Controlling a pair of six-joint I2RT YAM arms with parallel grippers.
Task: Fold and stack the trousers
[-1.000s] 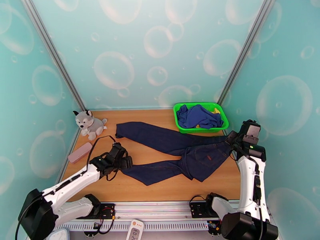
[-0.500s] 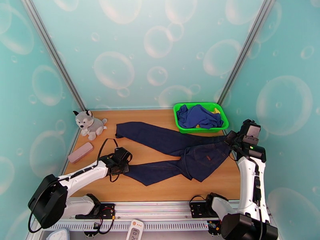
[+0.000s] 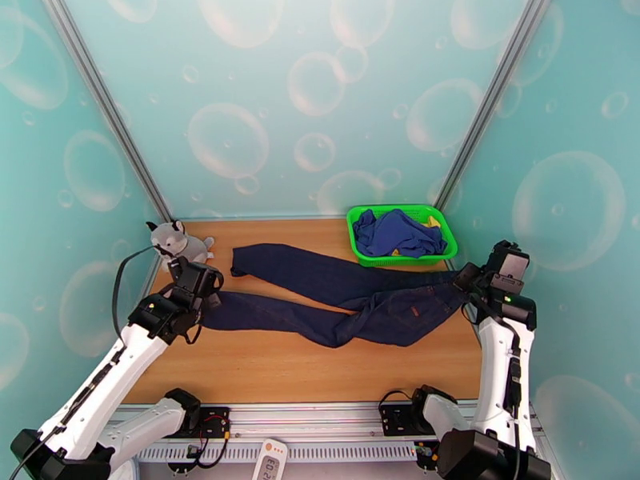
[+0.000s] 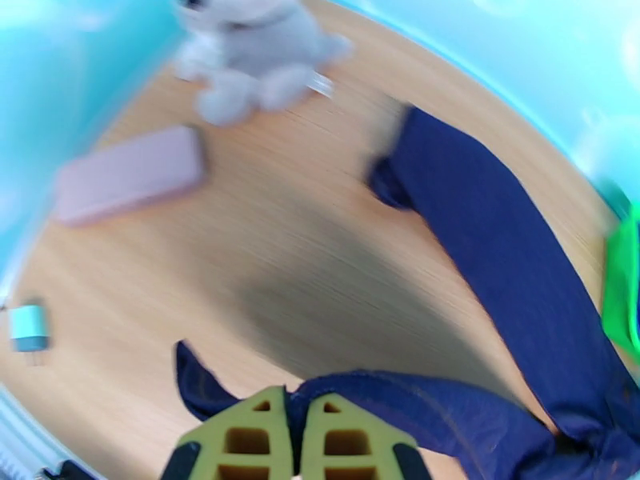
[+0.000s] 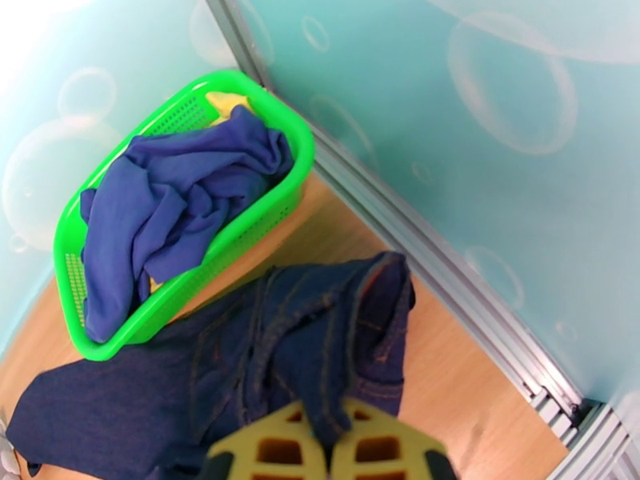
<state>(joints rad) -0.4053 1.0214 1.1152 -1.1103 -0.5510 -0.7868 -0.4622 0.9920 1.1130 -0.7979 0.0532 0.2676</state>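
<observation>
Surface (image 3: 280,370): a wooden top between teal bubble-print walls. Both arms are mounted at its near edge.

Trousers (image 3: 384,310) (image 4: 496,258) (image 5: 304,346): dark navy denim spread across the middle of the surface in a sideways V, with the waist at the right and both legs running left.

Far leg: lies flat. It runs from the waist up-left, and its cuff ends near the plush dog but apart from it.

Near leg: stretched in an almost straight line from the waist to the left gripper. In the left wrist view a shadow lies on the wood beneath it.

Waist: bunched at the right edge of the surface, just in front of the basket. Orange stitching shows in the right wrist view.

Basket (image 3: 404,261) (image 5: 240,242): green plastic mesh, at the far right corner of the surface.

Blue garment (image 3: 396,232) (image 5: 168,210): crumpled inside the basket – brighter blue than the trousers, with some yellow visible beside it.

Plush dog (image 3: 172,238) (image 4: 256,50): grey and white, at the far left corner.

Pink case (image 4: 128,174): flat on the wood near the left wall, just in front of the plush dog.

Left gripper (image 3: 210,302) (image 4: 296,398): pads pressed together, pinching the cuff end of the near leg.

Right gripper (image 3: 466,286) (image 5: 332,430): pads pressed together, pinching a fold of the waistband – the denim rises between them.

Teal item (image 4: 30,330): small, at the left edge of the surface. It is too blurred to identify.
</observation>
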